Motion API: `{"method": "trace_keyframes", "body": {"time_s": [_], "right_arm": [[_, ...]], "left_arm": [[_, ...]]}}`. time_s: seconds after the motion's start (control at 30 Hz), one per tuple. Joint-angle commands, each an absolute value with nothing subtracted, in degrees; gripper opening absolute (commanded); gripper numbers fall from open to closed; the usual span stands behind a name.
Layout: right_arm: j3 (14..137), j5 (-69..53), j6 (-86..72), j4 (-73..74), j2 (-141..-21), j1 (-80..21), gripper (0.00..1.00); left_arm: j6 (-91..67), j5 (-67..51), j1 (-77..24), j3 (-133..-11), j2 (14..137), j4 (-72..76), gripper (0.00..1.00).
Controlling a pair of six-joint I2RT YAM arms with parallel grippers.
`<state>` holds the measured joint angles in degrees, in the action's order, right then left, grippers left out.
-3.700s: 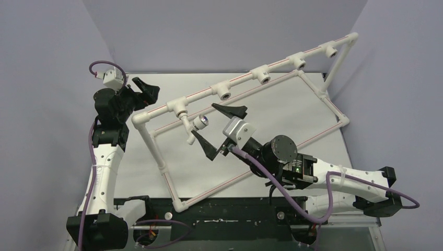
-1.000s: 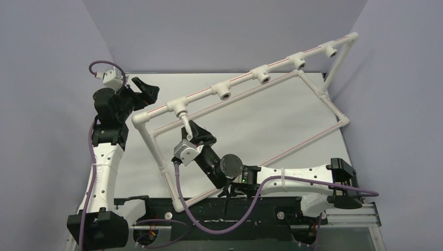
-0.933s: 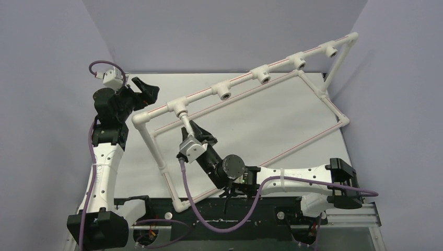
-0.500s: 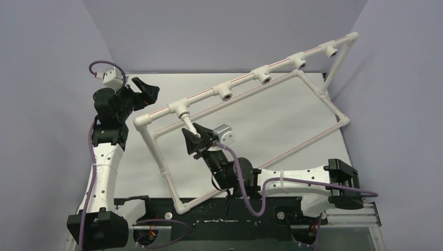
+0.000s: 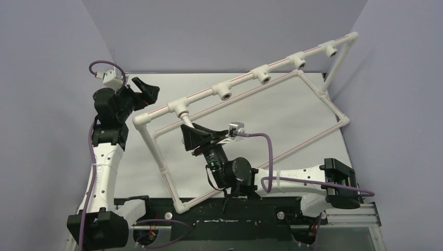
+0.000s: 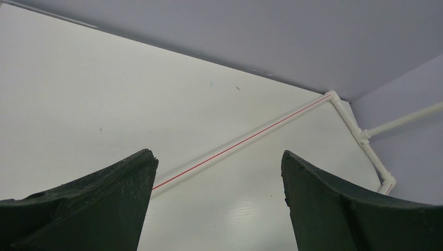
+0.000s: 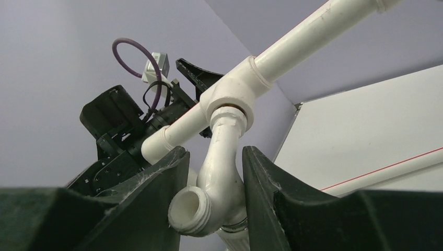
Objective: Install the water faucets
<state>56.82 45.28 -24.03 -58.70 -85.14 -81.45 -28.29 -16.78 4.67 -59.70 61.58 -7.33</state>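
A white water faucet (image 7: 223, 141) hangs screwed into the leftmost tee socket (image 7: 230, 99) of the pipe frame, spout mouth (image 7: 189, 211) facing me. My right gripper (image 7: 214, 150) straddles its neck: the right finger (image 7: 261, 178) touches it, while a thin gap shows beside the left finger (image 7: 167, 178). From above, the faucet (image 5: 186, 121) is mostly covered by that gripper (image 5: 194, 133). My left gripper (image 5: 145, 90) stands open and empty by the frame's left corner, with only table and a lower frame pipe seen between its fingers (image 6: 125, 188).
The white pipe frame (image 5: 151, 138) lies slanted across the table, its upper rail raised. Further empty tee sockets (image 5: 224, 95) (image 5: 264, 77) (image 5: 299, 63) run along that rail toward the far right. Purple walls enclose the table on three sides.
My right wrist has rolled around the faucet, carrying its camera from the left side over to the right. Its jaws have closed partway. The left arm stayed still.
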Motion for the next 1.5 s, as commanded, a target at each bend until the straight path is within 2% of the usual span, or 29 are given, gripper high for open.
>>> {"method": "trace_keyframes", "body": {"time_s": [0.0, 0.1, 0.13, 0.3, 0.37, 0.47, 0.57, 0.83, 1.07, 1.47], "right_arm": [[60.59, 48.26, -35.38, -70.09, -86.15, -80.97, 0.00], [60.44, 48.26, -31.02, -68.26, -85.31, -81.27, 0.00], [60.43, 48.19, -29.90, -66.54, -84.80, -81.30, 0.05], [60.60, 47.52, -27.34, -57.18, -81.90, -81.30, 0.48], [60.62, 46.48, -26.61, -54.55, -80.94, -81.30, 0.61], [60.80, 45.34, -25.67, -50.50, -79.49, -81.21, 0.73], [62.29, 44.27, -23.45, -44.98, -78.17, -81.30, 0.80], [68.45, 40.23, -21.86, -27.16, -76.53, -81.53, 0.83], [74.62, 44.80, -18.68, -14.98, -79.70, -82.44, 0.82], [75.93, 49.64, -16.28, -13.37, -83.27, -83.16, 0.70]], "left_arm": [[-28.41, -17.62, 5.10, -60.83, 60.75, -4.13, 0.87], [-28.49, -17.75, 5.12, -60.85, 60.69, -4.13, 0.87], [-28.45, -17.75, 5.14, -60.83, 60.66, -4.16, 0.87], [-28.56, -17.75, 5.13, -60.85, 60.68, -4.04, 0.87], [-28.56, -17.77, 5.16, -60.84, 60.65, -4.04, 0.87], [-28.55, -17.75, 5.18, -60.89, 60.69, -3.96, 0.87], [-28.56, -17.75, 5.14, -60.88, 60.75, -3.96, 0.87], [-28.65, -17.75, 5.19, -60.78, 60.88, -3.96, 0.87], [-28.66, -17.84, 5.19, -60.78, 60.91, -3.96, 0.87], [-28.69, -17.89, 5.19, -60.80, 60.91, -3.88, 0.87]]}}
